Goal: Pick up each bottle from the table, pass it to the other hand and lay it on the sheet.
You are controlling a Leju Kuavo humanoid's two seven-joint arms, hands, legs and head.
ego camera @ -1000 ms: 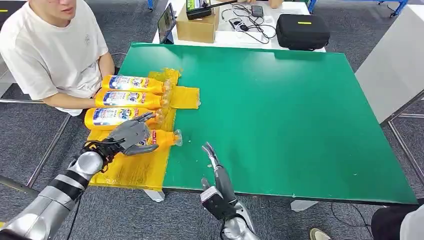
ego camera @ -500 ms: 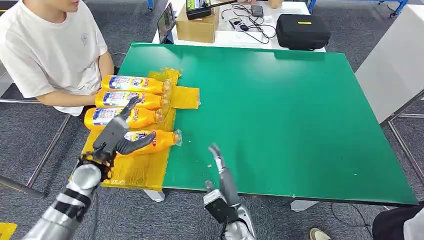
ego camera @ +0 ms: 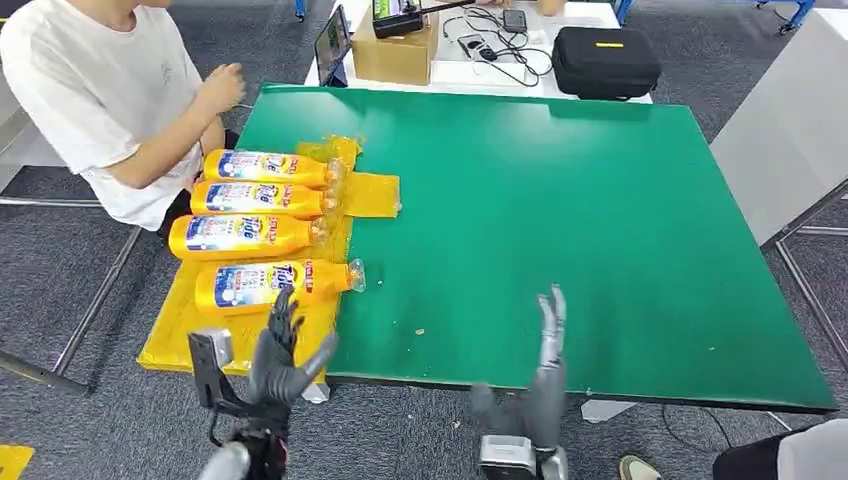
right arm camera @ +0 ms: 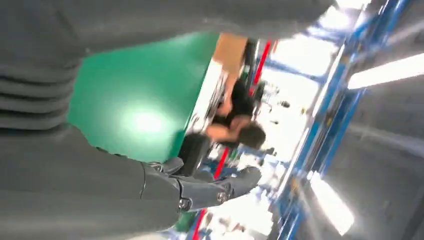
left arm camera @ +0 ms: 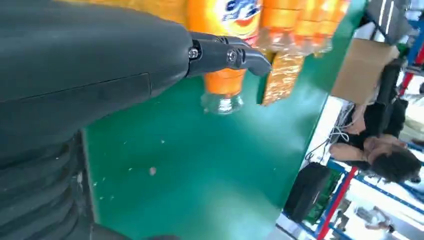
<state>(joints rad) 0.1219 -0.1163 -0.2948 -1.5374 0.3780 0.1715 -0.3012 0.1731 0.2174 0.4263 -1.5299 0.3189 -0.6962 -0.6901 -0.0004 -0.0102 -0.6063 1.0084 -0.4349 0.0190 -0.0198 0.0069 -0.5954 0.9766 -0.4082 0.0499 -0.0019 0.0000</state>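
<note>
Several orange bottles lie side by side on the yellow sheet (ego camera: 262, 335) at the left of the green table (ego camera: 560, 220). The nearest bottle (ego camera: 270, 284) points its clear cap right; its cap end (left arm camera: 223, 89) appears in the left wrist view. My left hand (ego camera: 280, 356) hovers at the table's front edge, just below that bottle, fingers spread and holding nothing. My right hand (ego camera: 545, 360) stands upright at the front edge further right, fingers straight and empty. In the left wrist view a finger (left arm camera: 225, 52) crosses in front of the bottle.
A person in a white shirt (ego camera: 100, 95) sits at the left, one hand raised near the table's far corner. Behind the table stand a cardboard box (ego camera: 395, 52), cables and a black case (ego camera: 604, 62). A grey panel (ego camera: 790, 130) stands at the right.
My left hand has moved off the nearest bottle and drawn back to the front edge. My right hand has shifted right and turned upright. The person has lifted a hand off the sheet.
</note>
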